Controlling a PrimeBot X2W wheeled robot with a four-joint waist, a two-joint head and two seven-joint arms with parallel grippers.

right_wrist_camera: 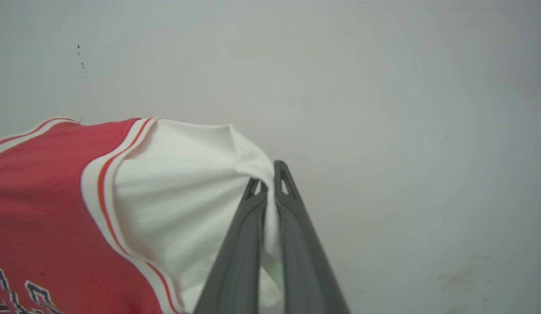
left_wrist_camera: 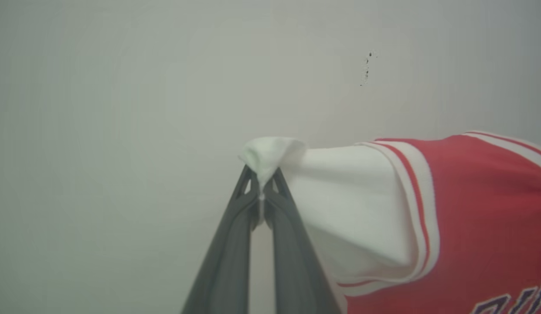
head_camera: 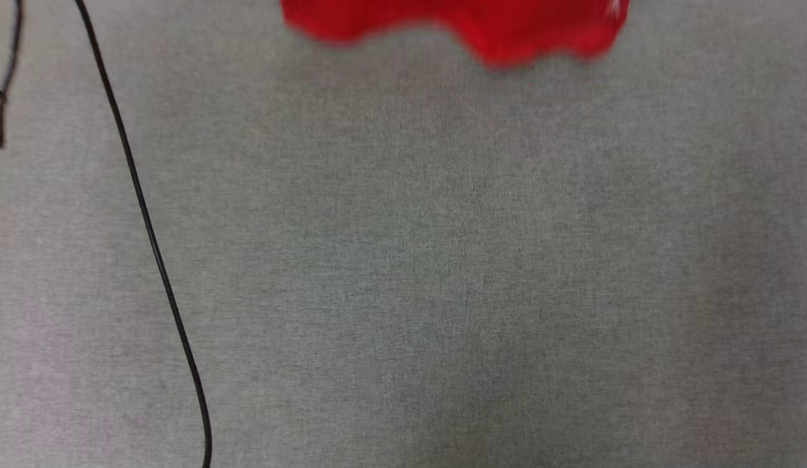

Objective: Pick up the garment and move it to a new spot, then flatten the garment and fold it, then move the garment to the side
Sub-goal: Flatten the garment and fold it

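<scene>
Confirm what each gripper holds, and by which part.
Both hold the red jersey-style shirt with white short sleeves: left gripper shut on a pinch of one white sleeve, right gripper shut on the other sleeve.

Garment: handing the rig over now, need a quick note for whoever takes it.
Left gripper: shut on one white sleeve of the garment.
Right gripper: shut on the other white sleeve.
The garment hangs stretched between them, its red hem above the grey surface.
Done: pickup. Left: set down at new spot, flatten, fold, move aside.
Mind the black cable on the surface's left.
</scene>
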